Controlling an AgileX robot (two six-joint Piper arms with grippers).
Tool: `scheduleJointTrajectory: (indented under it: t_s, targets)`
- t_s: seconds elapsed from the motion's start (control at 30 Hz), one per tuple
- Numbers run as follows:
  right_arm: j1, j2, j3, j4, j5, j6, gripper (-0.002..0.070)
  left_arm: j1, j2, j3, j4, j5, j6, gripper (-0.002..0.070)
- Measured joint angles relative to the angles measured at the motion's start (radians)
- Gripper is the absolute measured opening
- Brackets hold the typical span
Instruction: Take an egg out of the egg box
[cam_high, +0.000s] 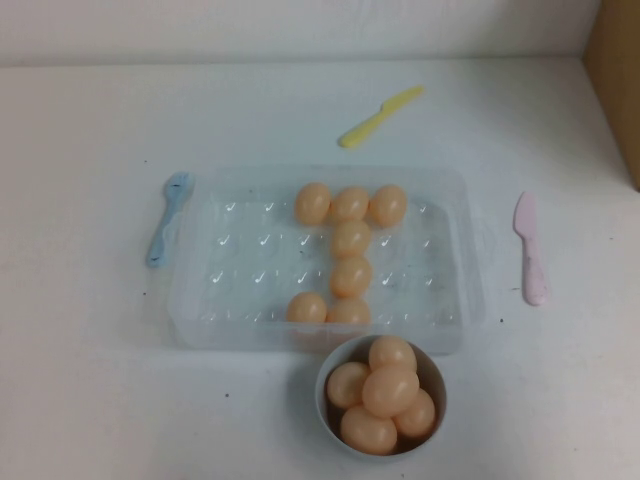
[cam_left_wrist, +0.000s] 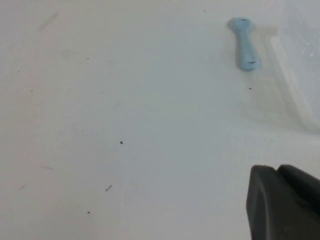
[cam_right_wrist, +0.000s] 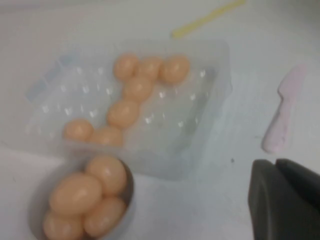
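The egg box (cam_high: 200, 300) is a clear dimpled tray in the middle of the table. Several peach-orange eggs lie in it: three in a row at the back, a column running toward me with two eggs (cam_high: 351, 239) in it, and two at the front. The right wrist view shows the egg box (cam_right_wrist: 200, 130) and its eggs (cam_right_wrist: 137, 89) ahead of my right gripper (cam_right_wrist: 276, 165), which is shut and empty above bare table. My left gripper (cam_left_wrist: 278, 170) is shut and empty over bare table left of the box. Neither arm appears in the high view.
A white bowl (cam_high: 432, 372) with several eggs stands just in front of the box. A blue spoon (cam_high: 168, 216) lies left of the box, a pink knife (cam_high: 530, 248) right of it, a yellow knife (cam_high: 379, 116) behind. A cardboard box (cam_high: 620, 80) stands far right.
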Motion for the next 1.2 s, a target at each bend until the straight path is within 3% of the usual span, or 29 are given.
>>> scheduleJointTrajectory:
  t_s: [0.23, 0.5, 0.7, 1.0, 1.2]
  targets:
    - [0.000, 0.400, -0.280, -0.294, 0.249, 0.000, -0.0017, 0.000, 0.000, 0.000, 0.000, 0.000, 0.000, -0.0004]
    - [0.002, 0.726, -0.619, -0.497, 0.464, 0.093, -0.0017, 0.000, 0.000, 0.000, 0.000, 0.000, 0.000, -0.0005]
    - [0.010, 0.915, -0.846, -0.547, 0.604, 0.195, -0.0017, 0.000, 0.000, 0.000, 0.000, 0.000, 0.000, -0.0005]
    - [0.156, 1.126, -1.156, -0.849, 0.747, 0.395, -0.0017, 0.000, 0.000, 0.000, 0.000, 0.000, 0.000, -0.0004]
    - [0.236, 1.243, -1.301, -0.871, 0.753, 0.413, -0.0017, 0.000, 0.000, 0.000, 0.000, 0.000, 0.000, -0.0004]
